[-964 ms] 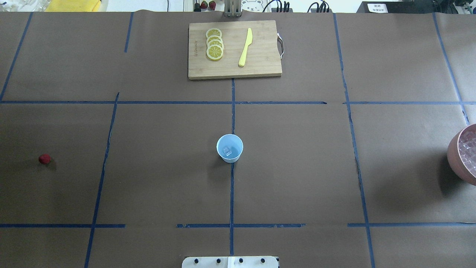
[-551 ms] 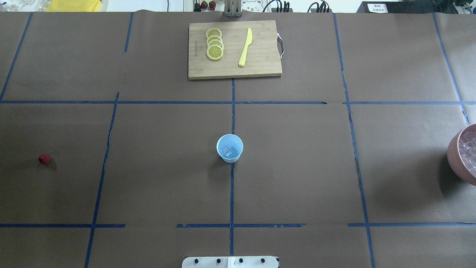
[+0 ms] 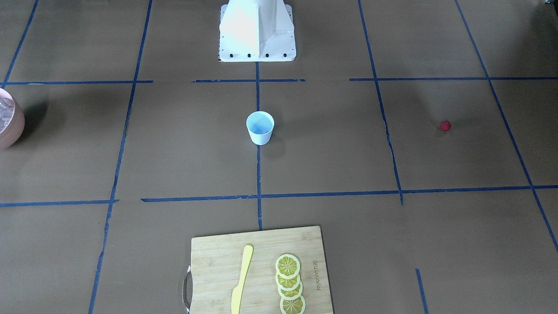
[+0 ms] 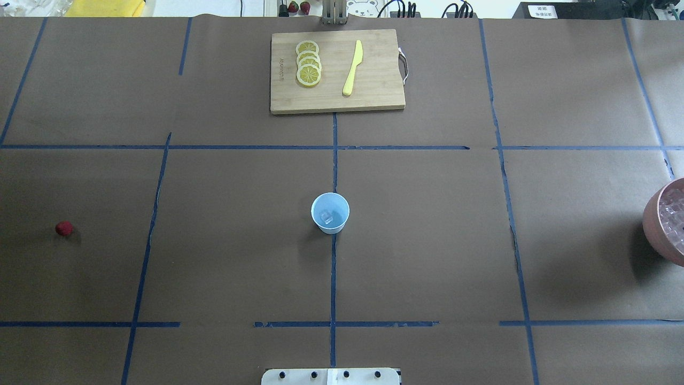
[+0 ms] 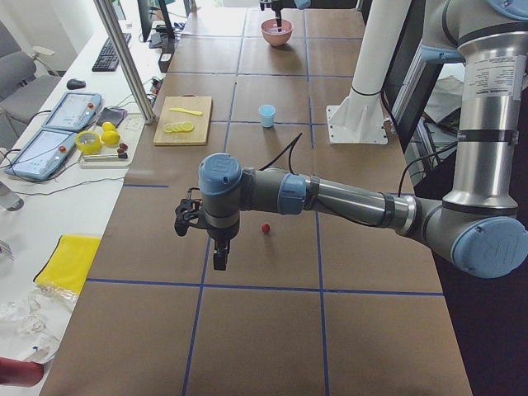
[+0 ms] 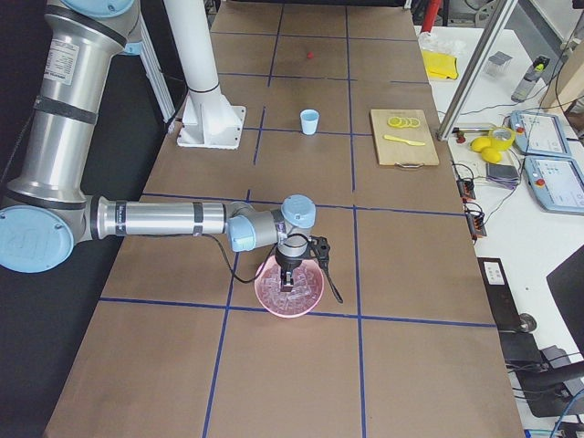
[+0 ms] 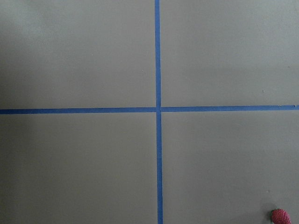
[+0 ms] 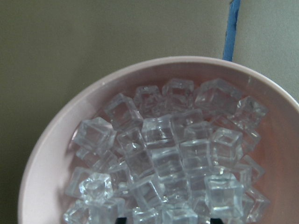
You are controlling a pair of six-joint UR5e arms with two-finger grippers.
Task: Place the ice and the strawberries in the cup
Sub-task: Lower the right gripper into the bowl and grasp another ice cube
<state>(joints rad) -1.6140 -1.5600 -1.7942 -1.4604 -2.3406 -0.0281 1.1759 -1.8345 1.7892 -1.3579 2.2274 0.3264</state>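
The pale blue cup stands upright mid-table with one ice cube inside; it also shows in the front view. The red strawberry lies alone far left, and shows at the left wrist view's bottom right corner. More ice fills the pink bowl. My left gripper hangs above the table beside the strawberry; I cannot tell whether it is open or shut. My right gripper hovers over the bowl, its dark fingertips part open.
A wooden cutting board at the far side holds lemon slices and a yellow knife. The pink bowl sits at the table's right edge. The robot's white base stands at the near middle.
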